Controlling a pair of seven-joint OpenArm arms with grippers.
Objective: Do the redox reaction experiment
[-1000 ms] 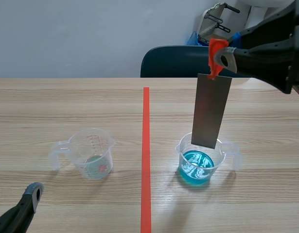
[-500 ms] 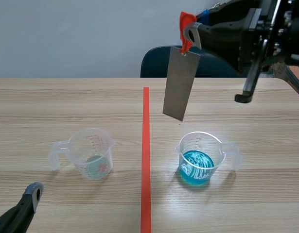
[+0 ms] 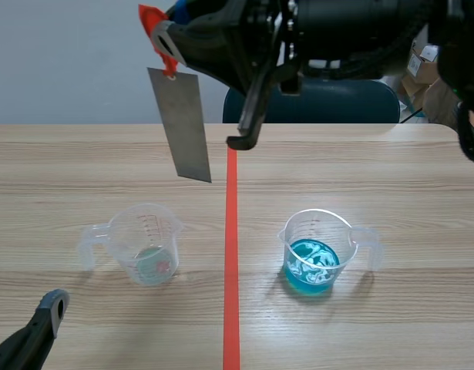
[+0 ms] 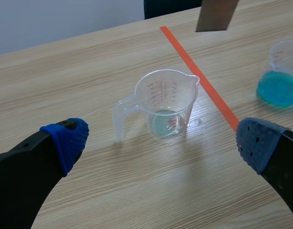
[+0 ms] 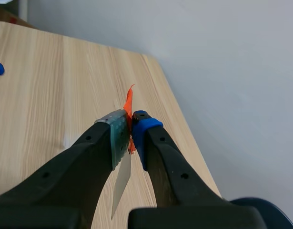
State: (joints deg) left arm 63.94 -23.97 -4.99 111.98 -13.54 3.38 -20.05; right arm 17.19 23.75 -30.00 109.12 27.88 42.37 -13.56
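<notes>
The right gripper (image 3: 166,40), reaching in from the right past the red tape line (image 3: 231,254), pinched the orange tab (image 3: 153,21) of a metal strip (image 3: 184,127). The strip hung above and just beyond the clear beaker (image 3: 148,245) on the left. The blue-liquid beaker (image 3: 317,253) stood right of the line. The left gripper (image 4: 163,140) hovered near, spread wide. A dark chair (image 3: 352,100) stood behind the table (image 3: 67,169).

You see a dull grey metal strip (image 3: 189,127) with an orange-red tag (image 3: 156,27) at 11 o'clock. At 4 o'clock your clear cup (image 3: 352,239) holds bright blue liquid (image 3: 310,266); at 8 o'clock the red-marked cup (image 3: 148,243) is clear, pale green inside.
</notes>
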